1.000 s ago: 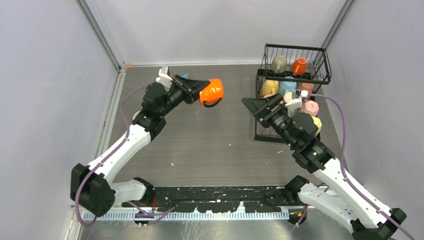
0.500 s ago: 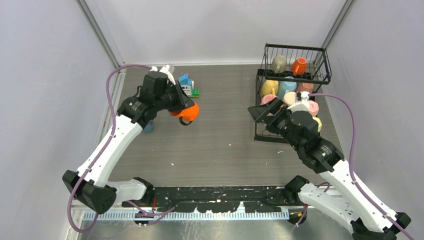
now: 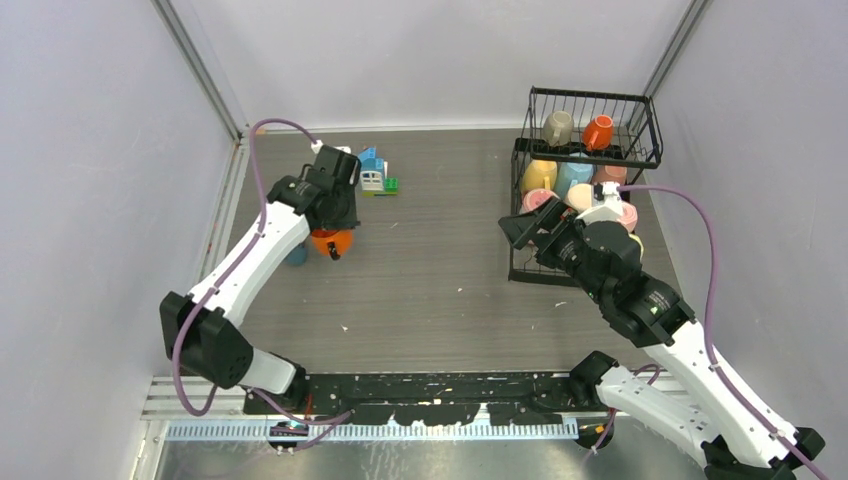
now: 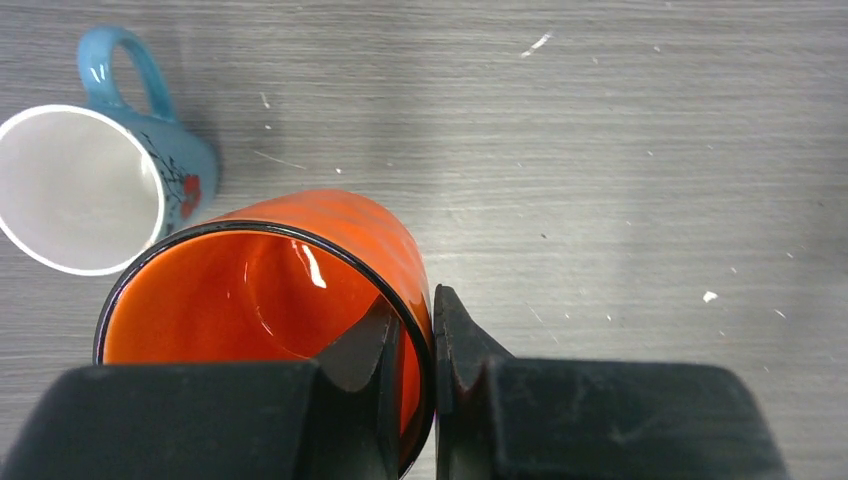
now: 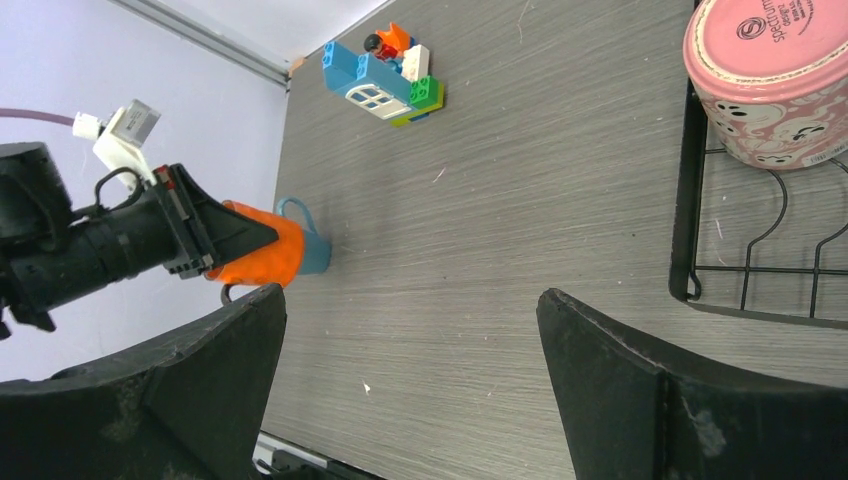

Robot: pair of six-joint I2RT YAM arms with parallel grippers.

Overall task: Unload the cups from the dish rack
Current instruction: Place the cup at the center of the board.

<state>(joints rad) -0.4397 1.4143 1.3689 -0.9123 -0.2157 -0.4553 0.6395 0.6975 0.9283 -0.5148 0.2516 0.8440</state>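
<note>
My left gripper [image 3: 335, 226] is shut on the rim of an orange mug [image 3: 331, 242], one finger inside and one outside [image 4: 420, 335]. The orange mug [image 4: 280, 280] hangs tilted, low over the table, just right of a light blue mug [image 4: 95, 190] that stands on the table [image 3: 296, 256]. My right gripper [image 3: 518, 230] is open and empty [image 5: 410, 300], at the left side of the black dish rack [image 3: 585, 93]. The rack holds a grey mug [image 3: 557, 127], a red-orange mug [image 3: 598, 131], a yellow mug [image 3: 539, 176], a pale blue mug [image 3: 574, 175] and pink mugs [image 5: 775, 80].
A blue-white-green toy block house [image 3: 374, 172] stands at the back left, behind the left gripper; it also shows in the right wrist view [image 5: 380, 80]. Walls close the table in on the left, back and right.
My left arm swung the orange mug left and down, from high over the table's middle to beside the light blue mug. My right gripper shifted slightly and stayed open.
</note>
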